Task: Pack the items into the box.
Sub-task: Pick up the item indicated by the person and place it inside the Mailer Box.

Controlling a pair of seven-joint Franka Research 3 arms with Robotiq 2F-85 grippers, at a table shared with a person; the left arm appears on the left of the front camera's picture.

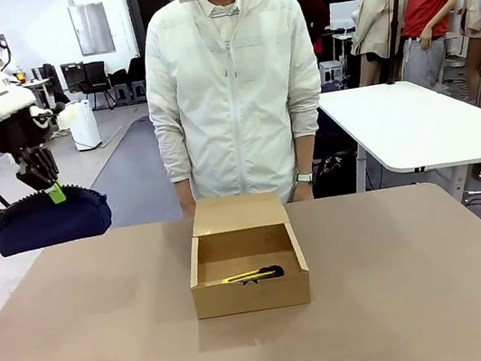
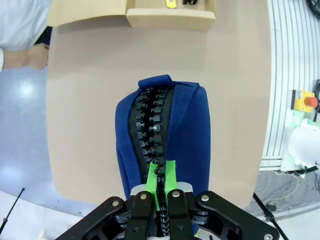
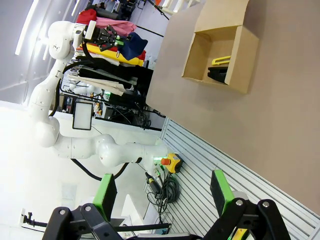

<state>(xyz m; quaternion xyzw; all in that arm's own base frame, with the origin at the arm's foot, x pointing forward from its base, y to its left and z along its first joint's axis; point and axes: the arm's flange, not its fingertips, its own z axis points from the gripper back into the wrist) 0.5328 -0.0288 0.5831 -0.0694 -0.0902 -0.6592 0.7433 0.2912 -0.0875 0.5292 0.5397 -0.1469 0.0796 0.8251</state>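
My left gripper (image 2: 161, 177) is squeezed tight on the zip edge of the soft navy-blue zipped pouch (image 2: 187, 135). I hold the pouch up in the air over the left side of the light brown table (image 1: 424, 298), well apart from the box. A small loop hangs at its left end. My right gripper (image 3: 165, 192) has its two green-padded fingers spread wide, with nothing between them.

Farther out, in the middle of the table, sits the shallow brown cardboard box (image 1: 251, 296). Its flap lid stands open on the far side. Inside the box lies the slim yellow-and-black utility knife (image 1: 251, 276). Next to it is the small black stapler (image 3: 218, 75).

Behind the box, at the far edge of the table, stands a person in a white zipped jacket (image 1: 232, 99) with a watch on one wrist.
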